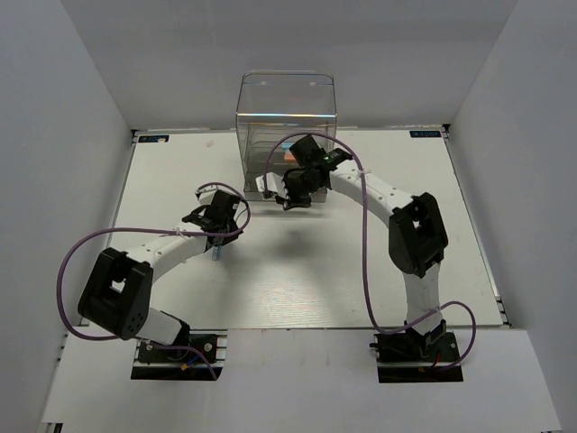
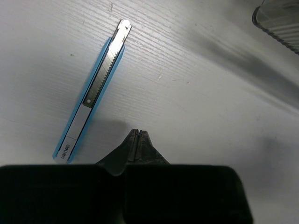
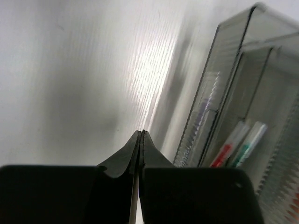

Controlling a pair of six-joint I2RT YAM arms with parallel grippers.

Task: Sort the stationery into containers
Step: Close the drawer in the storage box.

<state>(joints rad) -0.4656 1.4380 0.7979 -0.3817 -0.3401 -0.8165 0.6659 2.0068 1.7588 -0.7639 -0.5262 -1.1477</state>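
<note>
A light-blue utility knife (image 2: 91,91) with its metal blade out lies flat on the white table, just left of and beyond my left gripper (image 2: 137,132). That gripper is shut and empty; in the top view it (image 1: 216,240) hovers over the knife's blue end (image 1: 216,254). The tall clear organiser (image 1: 287,117) stands at the back centre. My right gripper (image 1: 293,197) is shut and empty at its lower front. In the right wrist view my right gripper (image 3: 141,133) is beside the organiser (image 3: 219,93), where a red-marked pen (image 3: 227,148) and a green-marked pen (image 3: 247,141) lie in a drawer.
The white table (image 1: 297,280) is walled by white panels on the left, right and back. A corner of the organiser (image 2: 280,21) shows in the left wrist view. Purple cables loop over both arms.
</note>
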